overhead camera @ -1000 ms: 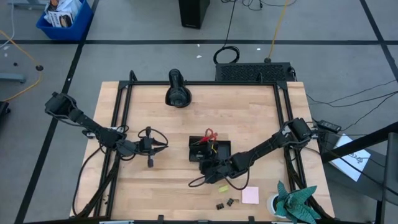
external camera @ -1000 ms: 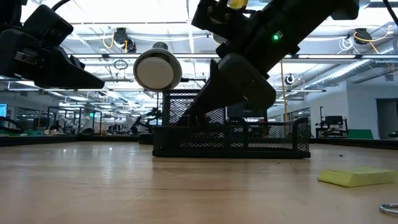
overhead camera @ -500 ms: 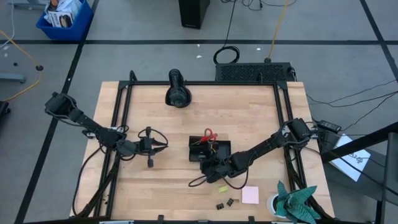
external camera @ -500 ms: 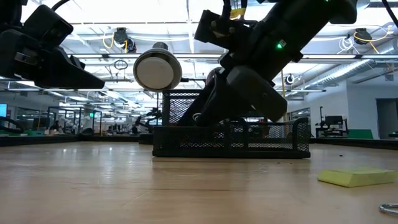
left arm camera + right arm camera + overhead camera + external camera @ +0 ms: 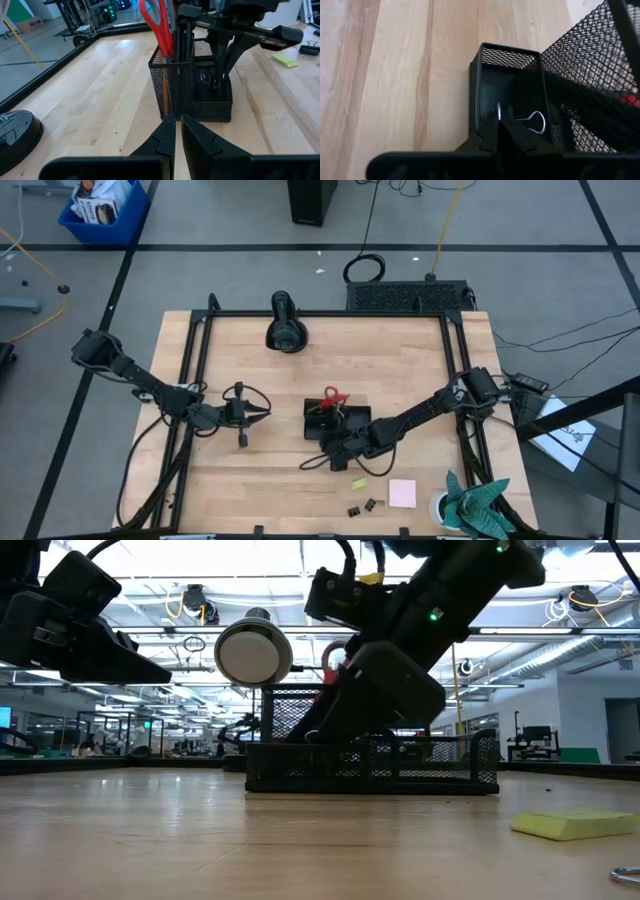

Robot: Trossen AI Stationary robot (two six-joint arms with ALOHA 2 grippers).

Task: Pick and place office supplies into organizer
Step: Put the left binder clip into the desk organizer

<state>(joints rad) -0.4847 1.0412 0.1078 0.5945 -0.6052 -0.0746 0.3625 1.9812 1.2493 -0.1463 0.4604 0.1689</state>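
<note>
Over the organizer [image 5: 337, 423], right jaws [image 5: 498, 131] pinch a half-hidden binder clip [image 5: 530, 122]; left jaws [image 5: 176, 131] pressed together.

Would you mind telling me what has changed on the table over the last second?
The right end effector has lowered over the mesh organizer, and now sits shut above a binder clip in its low compartment. The left end effector, sticky-note pad and loose clips have not moved.
</note>
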